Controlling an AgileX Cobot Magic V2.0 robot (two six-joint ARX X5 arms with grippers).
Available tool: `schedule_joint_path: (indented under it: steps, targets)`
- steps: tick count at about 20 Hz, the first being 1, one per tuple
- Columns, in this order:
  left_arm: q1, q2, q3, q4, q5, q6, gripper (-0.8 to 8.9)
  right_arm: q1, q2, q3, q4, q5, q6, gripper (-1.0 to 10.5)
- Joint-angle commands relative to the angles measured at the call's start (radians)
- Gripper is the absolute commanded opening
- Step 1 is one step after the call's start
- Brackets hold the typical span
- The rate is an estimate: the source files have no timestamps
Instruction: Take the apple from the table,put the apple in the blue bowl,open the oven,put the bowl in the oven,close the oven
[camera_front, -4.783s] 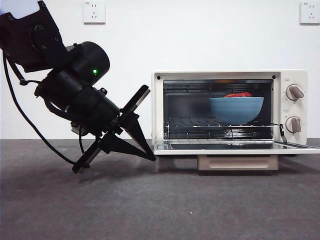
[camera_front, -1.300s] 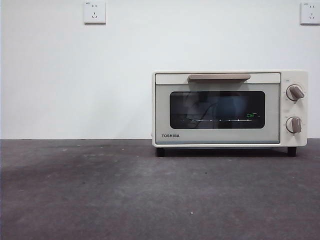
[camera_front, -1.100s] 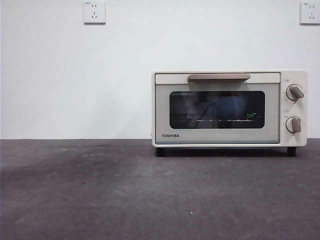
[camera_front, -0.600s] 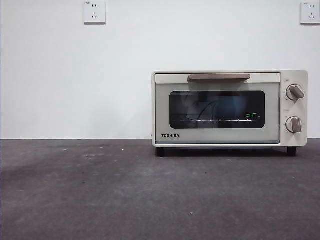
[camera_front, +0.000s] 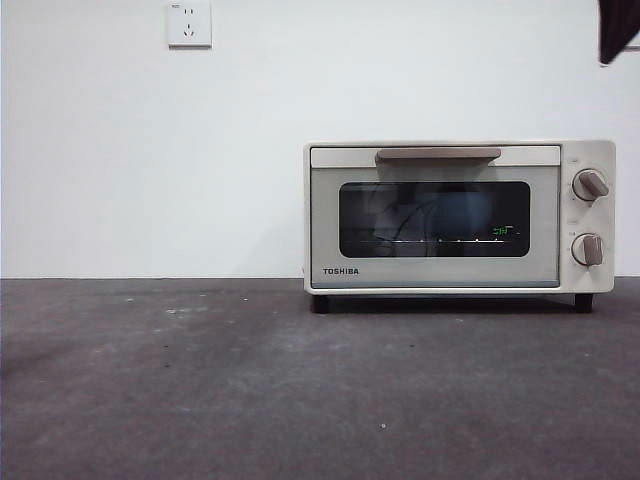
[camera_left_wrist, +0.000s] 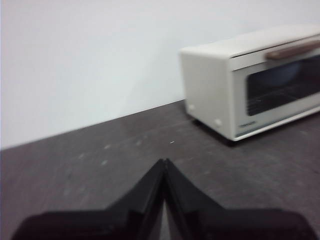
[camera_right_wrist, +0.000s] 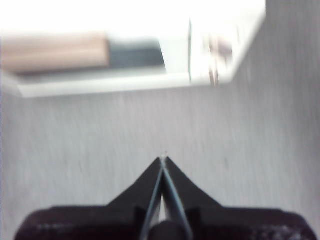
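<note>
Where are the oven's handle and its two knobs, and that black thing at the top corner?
oven handle (camera_front: 438, 154), front view, middle of the tan bar.
upper knob (camera_front: 589, 184), front view, its face.
lower knob (camera_front: 587, 249), front view, its face.
black tip (camera_front: 617, 25), front view, its middle.

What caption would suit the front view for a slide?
Closed cream oven on the dark table, door shut, a black arm tip at the top corner.

A lab-like test bench: bare white wall (camera_front: 150, 150), grey table (camera_front: 250, 380) (one socket (camera_front: 189, 24)).

The oven (camera_front: 458, 217) is set on the table (camera_front: 200, 390) against the wall, well ahead of the left gripper (camera_left_wrist: 164, 167).
</note>
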Motion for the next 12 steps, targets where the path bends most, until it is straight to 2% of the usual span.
schedule_joint_path:
  steps: [1, 3, 7, 12]
  targets:
    - [0.025, -0.087, -0.063, 0.017, -0.048, -0.093, -0.04, 0.000, 0.005, -0.008, 0.097, 0.001, -0.004, 0.0]
    - [0.046, -0.156, -0.104, 0.013, -0.059, -0.093, -0.04, 0.000, 0.005, -0.008, 0.177, 0.001, -0.004, 0.0]
    - [0.068, -0.154, -0.136, -0.023, -0.064, -0.096, -0.04, 0.000, 0.005, -0.008, 0.291, 0.002, -0.004, 0.0]
    - [0.072, -0.154, -0.136, -0.098, -0.159, -0.101, -0.04, 0.000, 0.005, -0.008, 0.336, 0.002, -0.004, 0.0]
